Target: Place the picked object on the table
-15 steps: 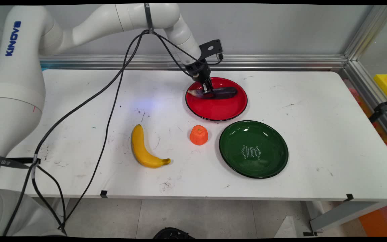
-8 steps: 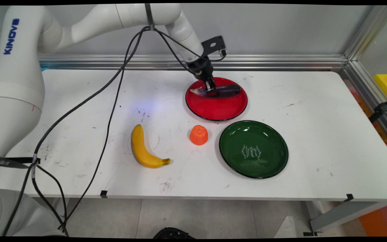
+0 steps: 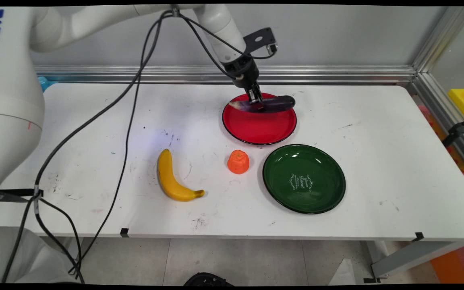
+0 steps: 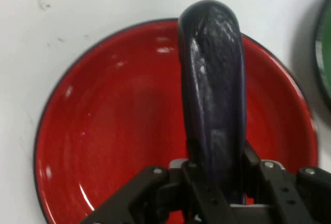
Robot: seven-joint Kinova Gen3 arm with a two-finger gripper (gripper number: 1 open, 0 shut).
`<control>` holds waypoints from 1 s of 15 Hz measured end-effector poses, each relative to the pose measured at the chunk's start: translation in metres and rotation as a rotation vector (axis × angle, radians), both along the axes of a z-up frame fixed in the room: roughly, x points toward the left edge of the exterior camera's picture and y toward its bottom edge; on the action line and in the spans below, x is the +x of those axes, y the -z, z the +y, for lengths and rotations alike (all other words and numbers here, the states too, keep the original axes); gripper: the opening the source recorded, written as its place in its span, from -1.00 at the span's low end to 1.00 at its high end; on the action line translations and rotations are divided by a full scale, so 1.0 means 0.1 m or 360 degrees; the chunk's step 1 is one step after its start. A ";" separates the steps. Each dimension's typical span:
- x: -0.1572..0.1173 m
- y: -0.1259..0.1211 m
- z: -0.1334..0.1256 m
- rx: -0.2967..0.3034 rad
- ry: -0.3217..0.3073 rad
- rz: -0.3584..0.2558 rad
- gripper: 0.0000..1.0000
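A dark purple eggplant (image 3: 270,104) hangs level just above the far part of the red plate (image 3: 259,125). My gripper (image 3: 257,104) is shut on it near its pale stem end. In the hand view the eggplant (image 4: 214,94) runs up the middle from between my fingers (image 4: 199,193), with the red plate (image 4: 114,125) spread beneath it. My gripper (image 4: 220,195) sits low in that view.
A green plate (image 3: 303,178) lies on the table right in front of the red one; its edge (image 4: 325,48) shows at the hand view's right. An orange fruit (image 3: 238,161) and a yellow banana (image 3: 172,178) rest nearer the front. Black cables hang at left.
My gripper has risen and drifted slightly right, lifting the eggplant off the red plate's surface. The plates, orange fruit and banana have stayed put.
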State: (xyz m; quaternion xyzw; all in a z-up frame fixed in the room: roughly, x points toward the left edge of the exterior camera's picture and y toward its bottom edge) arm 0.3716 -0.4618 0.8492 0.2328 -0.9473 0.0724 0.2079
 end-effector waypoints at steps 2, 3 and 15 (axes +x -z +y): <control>0.04 -0.13 0.15 0.0017 0.0026 -0.0009 -1.00; 0.08 -0.18 0.23 0.0017 0.0053 -0.0015 -1.00; 0.75 -0.15 1.04 -0.0002 0.0212 -0.0132 -1.00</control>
